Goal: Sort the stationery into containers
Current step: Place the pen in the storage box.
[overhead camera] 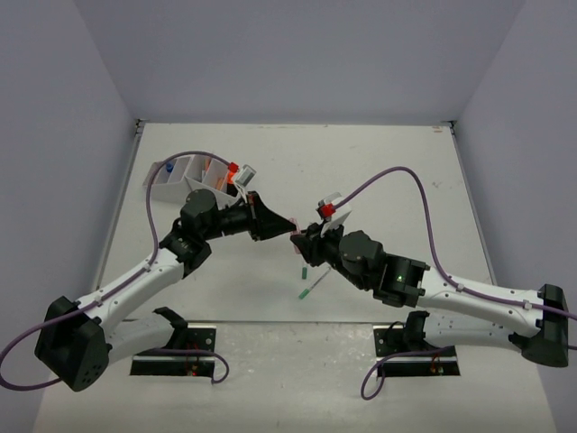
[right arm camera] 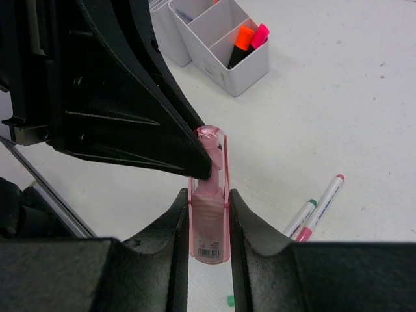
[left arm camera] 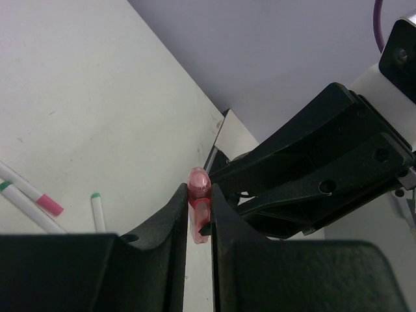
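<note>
Above the table (overhead camera: 361, 153), the left tool (left arm camera: 198, 196) and right tool (right arm camera: 208, 199) both clamp a barcode-labelled pink highlighter (right arm camera: 209, 239).

Organiser (overhead camera: 185, 176) far-left on table (overhead camera: 379, 162); highlighter (right arm camera: 209, 227) mid-table between left gripper (left arm camera: 198, 195), right gripper (right arm camera: 207, 195); pens (overhead camera: 313, 288) nearer front.

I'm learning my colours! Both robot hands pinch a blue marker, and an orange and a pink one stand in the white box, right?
Not quite: the marker pinched by the left gripper and right gripper is pink, not blue, as the right wrist view shows. The orange highlighter and pink highlighter do stand in the white box.
</note>
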Motion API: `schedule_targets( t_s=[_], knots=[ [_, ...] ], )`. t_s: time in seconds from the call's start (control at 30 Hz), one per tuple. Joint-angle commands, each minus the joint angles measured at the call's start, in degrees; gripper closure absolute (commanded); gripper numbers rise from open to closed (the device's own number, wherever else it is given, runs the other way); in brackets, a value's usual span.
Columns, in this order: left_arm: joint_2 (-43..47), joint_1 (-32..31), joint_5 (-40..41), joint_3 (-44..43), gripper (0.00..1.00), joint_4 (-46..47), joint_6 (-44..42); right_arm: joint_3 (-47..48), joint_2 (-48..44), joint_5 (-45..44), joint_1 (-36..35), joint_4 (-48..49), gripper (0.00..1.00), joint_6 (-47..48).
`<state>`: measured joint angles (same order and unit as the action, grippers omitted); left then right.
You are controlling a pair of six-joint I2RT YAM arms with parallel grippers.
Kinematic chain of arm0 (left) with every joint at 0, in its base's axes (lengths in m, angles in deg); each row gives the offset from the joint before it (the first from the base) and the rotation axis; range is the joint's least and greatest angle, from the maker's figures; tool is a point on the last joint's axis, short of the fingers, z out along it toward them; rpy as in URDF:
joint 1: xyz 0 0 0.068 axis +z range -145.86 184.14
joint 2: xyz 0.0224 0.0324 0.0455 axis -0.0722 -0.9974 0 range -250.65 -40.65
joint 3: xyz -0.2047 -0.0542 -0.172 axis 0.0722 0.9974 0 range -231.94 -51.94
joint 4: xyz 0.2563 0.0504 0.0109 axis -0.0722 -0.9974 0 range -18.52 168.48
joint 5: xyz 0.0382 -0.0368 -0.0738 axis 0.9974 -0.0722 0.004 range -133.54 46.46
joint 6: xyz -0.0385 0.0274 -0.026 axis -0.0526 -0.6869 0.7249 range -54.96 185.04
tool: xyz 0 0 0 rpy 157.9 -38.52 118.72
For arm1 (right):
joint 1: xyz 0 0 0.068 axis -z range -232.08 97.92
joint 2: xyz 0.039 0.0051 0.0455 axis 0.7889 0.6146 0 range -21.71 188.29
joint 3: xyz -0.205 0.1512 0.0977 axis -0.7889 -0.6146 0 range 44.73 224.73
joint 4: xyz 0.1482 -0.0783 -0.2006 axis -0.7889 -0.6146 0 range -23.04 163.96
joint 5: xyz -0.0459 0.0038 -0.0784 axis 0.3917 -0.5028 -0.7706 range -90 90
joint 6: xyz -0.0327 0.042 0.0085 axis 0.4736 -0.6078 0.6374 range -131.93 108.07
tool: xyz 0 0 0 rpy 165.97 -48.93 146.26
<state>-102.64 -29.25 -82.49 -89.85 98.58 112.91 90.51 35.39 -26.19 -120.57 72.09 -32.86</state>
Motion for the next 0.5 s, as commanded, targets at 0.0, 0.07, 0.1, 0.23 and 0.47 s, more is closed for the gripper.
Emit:
schedule_targets(
  t_s=[0.0,0.07,0.1,0.23,0.47],
  knots=[
    [-0.97,-0.1,-1.49,-1.32,1.0,2.08,-1.49,0.32,-0.36,-0.18,-0.06,3.18,1.0,0.69],
    [-1.31,-0.1,5.33,-4.33,1.0,-5.29,-6.86,0.1,-0.55,-1.43,-0.06,2.85,0.67,0.89],
    [-1.5,-0.1,11.58,-6.71,1.0,-10.94,-9.39,0.22,-0.44,-2.92,-0.06,2.33,0.37,0.71],
    [-3.76,0.01,46.42,-15.77,1.0,-29.27,-17.53,1.8,1.0,-12.96,0.5,-6.72,0.01,-2.27],
    [-17.01,7.07,61.66,-30.01,1.0,-34.6,-26.45,-1.94,-4.69,-17.34,0.77,-12.69,0.01,-1.48]
  ],
)
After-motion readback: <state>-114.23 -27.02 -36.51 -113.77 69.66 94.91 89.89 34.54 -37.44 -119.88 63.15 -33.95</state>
